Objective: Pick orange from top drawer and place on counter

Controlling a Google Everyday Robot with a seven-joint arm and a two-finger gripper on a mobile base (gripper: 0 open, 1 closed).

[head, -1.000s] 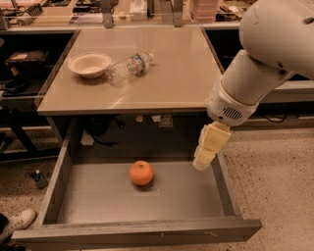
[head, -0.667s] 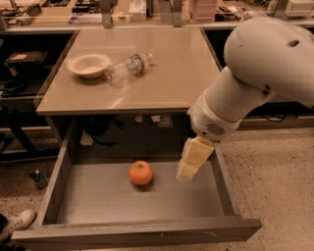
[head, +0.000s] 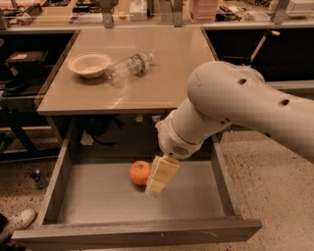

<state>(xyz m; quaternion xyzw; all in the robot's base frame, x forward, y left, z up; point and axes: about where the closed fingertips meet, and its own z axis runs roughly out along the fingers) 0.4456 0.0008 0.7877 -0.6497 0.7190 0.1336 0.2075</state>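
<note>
The orange (head: 139, 172) lies on the flat grey floor of the open top drawer (head: 88, 198), near its middle. My gripper (head: 158, 179) hangs down into the drawer on the end of the white arm, its pale yellow fingers right beside the orange on its right, partly in front of it. The tan counter (head: 162, 78) stands above and behind the drawer.
A white bowl (head: 89, 64) and a clear plastic bottle (head: 127, 67) lying on its side sit on the counter's left part. A cluttered bench (head: 147, 12) runs along the back. A shoe (head: 17, 220) shows at the bottom left, by the drawer's corner.
The arm has swung left and down across the drawer. The gripper has moved from the drawer's right side to right beside the orange. The orange has not moved.
</note>
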